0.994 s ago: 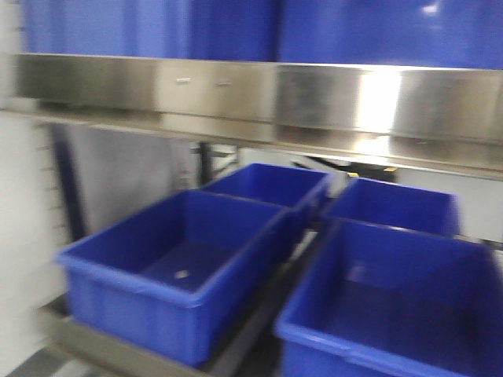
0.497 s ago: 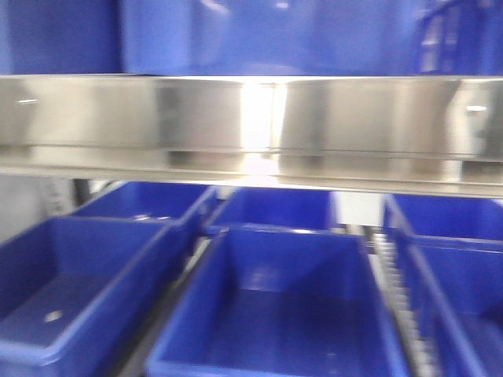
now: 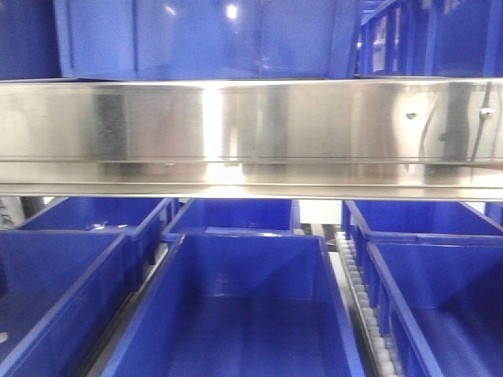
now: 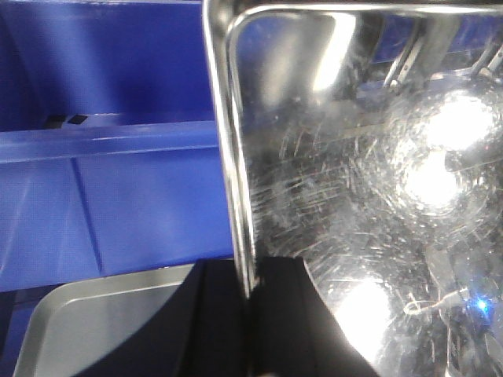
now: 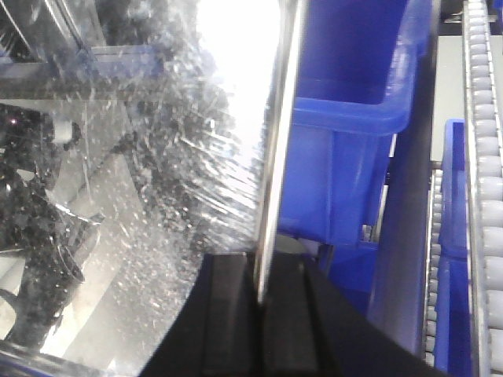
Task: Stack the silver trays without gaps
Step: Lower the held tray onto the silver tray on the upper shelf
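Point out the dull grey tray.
Left wrist view, bottom left corner: the dull tray lies below the blue bin, left of the left fingers gripping the shiny tray.

your left hand (image 4: 248,292) is closed, dark fingers (image 4: 208,314) pinching a silver tray (image 4: 354,196) by its rim; your right hand (image 5: 264,294) clamps a rim the same way.

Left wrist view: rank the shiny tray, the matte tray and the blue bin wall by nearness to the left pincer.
1. Shiny tray, rim clamped in the left pincer, right side.
2. Matte tray, lower left.
3. Blue bin wall, left, behind that tray.
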Available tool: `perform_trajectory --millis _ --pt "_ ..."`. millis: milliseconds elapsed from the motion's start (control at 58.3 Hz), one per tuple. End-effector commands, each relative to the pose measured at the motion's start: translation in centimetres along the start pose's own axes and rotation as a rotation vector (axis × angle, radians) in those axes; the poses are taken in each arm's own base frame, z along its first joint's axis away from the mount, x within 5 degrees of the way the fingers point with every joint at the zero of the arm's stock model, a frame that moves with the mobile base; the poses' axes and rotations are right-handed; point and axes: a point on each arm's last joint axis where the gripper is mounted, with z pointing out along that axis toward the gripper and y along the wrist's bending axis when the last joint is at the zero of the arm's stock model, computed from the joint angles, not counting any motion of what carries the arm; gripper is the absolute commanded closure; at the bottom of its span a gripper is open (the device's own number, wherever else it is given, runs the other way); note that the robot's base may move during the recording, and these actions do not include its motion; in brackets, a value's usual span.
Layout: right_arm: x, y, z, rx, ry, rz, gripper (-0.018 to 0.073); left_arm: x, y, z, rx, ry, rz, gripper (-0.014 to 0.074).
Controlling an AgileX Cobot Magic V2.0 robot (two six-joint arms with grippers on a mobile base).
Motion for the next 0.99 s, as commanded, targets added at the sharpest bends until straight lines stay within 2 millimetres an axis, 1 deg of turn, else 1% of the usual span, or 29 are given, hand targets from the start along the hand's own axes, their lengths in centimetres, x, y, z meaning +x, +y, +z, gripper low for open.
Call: perform_trajectory --millis 0,737,857,977 --pt "-0.8 0.1 -0.8 0.004 -0.056 -0.040 0.0639 -0.6 0.0 -0.6 -0.005 -0.047 0.034 0.0614" --pt "-1.0 0.2 -0.8 -0.003 -0.077 -0.034 0.0639 -0.6 0.0 -0.6 -0.007 -0.041 0.034 0.0614" --pt "-0.6 0.6 -0.7 -0.059 -0.035 0.046 0.0639 0.3 0.2 -0.2 -0.034 0.041 0.039 0.0614" --pt "0.5 0.9 0.2 -0.069 0.062 0.055 0.0639 2.0 0.6 1.3 -0.097 0.181 0.070 0.0614"
